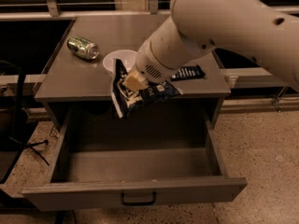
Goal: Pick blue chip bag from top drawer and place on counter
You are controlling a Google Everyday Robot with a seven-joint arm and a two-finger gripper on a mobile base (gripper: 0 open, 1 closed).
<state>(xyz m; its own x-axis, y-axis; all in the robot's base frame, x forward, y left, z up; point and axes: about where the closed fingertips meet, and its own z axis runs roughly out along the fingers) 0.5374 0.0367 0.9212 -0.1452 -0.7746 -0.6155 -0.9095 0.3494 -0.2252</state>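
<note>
My gripper (134, 82) is shut on the blue chip bag (140, 93), a crumpled dark blue foil bag with white lettering. It hangs in the air over the counter's front edge and the back of the open top drawer (135, 169). The drawer is pulled out, its inside bare, with a black handle (138, 199) on the front panel. The grey counter (79, 80) lies behind and beside the bag. The big white arm (219, 27) reaches in from the upper right.
On the counter lie a green can (83, 47) on its side at the left, a white bowl (117, 61) in the middle, and a small flat dark packet (188, 72) at the right. A black stand (18, 125) is at the left, on the speckled floor (266, 153).
</note>
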